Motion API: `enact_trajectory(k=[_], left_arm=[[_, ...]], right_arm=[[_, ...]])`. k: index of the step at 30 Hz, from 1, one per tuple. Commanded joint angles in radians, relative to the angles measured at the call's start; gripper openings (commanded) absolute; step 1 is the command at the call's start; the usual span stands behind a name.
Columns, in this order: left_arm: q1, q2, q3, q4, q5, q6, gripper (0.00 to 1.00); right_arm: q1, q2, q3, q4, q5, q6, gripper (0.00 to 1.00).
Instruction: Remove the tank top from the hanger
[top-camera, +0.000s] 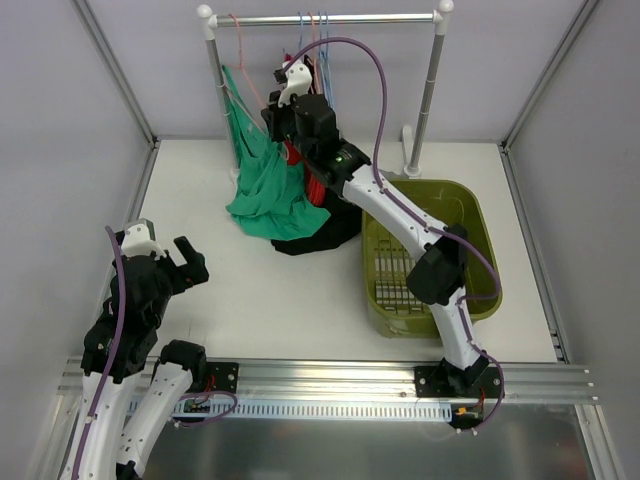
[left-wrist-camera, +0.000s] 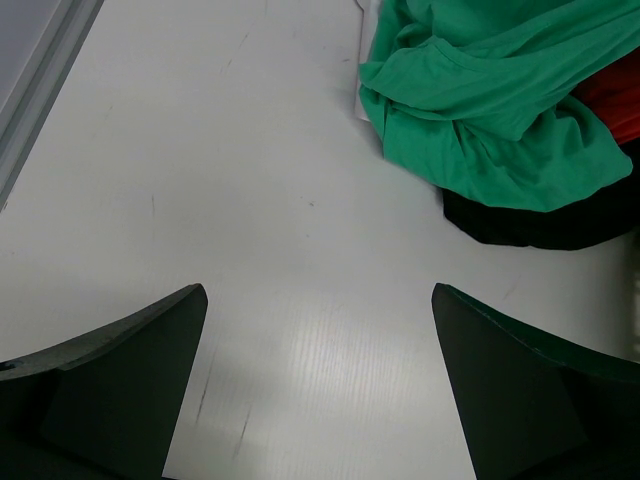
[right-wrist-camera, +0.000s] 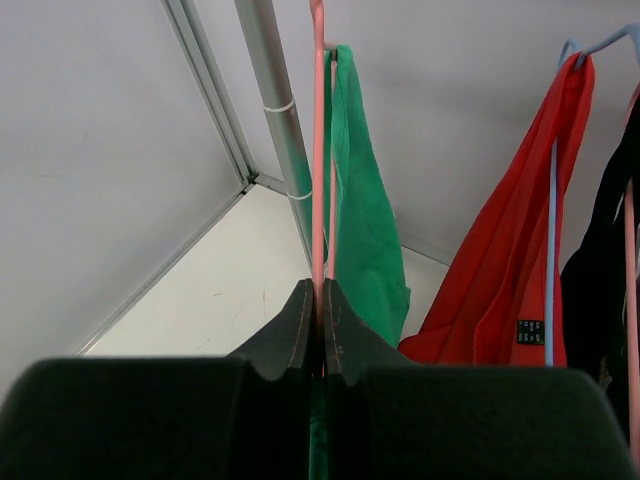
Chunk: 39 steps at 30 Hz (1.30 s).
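Note:
The green tank top (top-camera: 265, 190) hangs from a pink hanger (top-camera: 240, 60) at the left end of the rack, and its lower part lies heaped on the table. My right gripper (right-wrist-camera: 320, 290) is shut on the pink hanger's wire (right-wrist-camera: 318, 150), with the green fabric (right-wrist-camera: 365, 220) just behind it; in the top view it (top-camera: 280, 120) is up at the rack. My left gripper (top-camera: 187, 262) is open and empty, well above the table at the near left. In its wrist view (left-wrist-camera: 320, 300) the green heap (left-wrist-camera: 480, 110) lies ahead to the right.
The rack rail (top-camera: 320, 18) holds more hangers with a red garment (right-wrist-camera: 520, 250) and a black one (top-camera: 330, 235) that trails under the green heap. The rack pole (right-wrist-camera: 275, 110) stands left of the hanger. An olive basket (top-camera: 470, 220) sits at the right.

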Motion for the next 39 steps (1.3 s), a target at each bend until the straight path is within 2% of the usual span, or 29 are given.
enact_trajectory(k=[1,16,28,39], left_arm=[[0.008,-0.003,-0.004,0.028,0.005,-0.012,0.99],[0.008,-0.016,-0.007,0.028,0.004,-0.012,0.99],[0.01,-0.017,-0.005,0.029,0.007,-0.012,0.99],[0.008,-0.013,-0.005,0.029,0.005,-0.012,0.99]], right_arm=[[-0.055,-0.04,-0.063,0.196,0.051,0.051,0.0],[-0.078,-0.122,-0.164,0.335,0.013,0.164,0.0],[-0.08,-0.207,-0.259,0.421,-0.007,0.189,0.0],[-0.078,-0.359,-0.488,0.524,-0.073,0.218,0.0]])
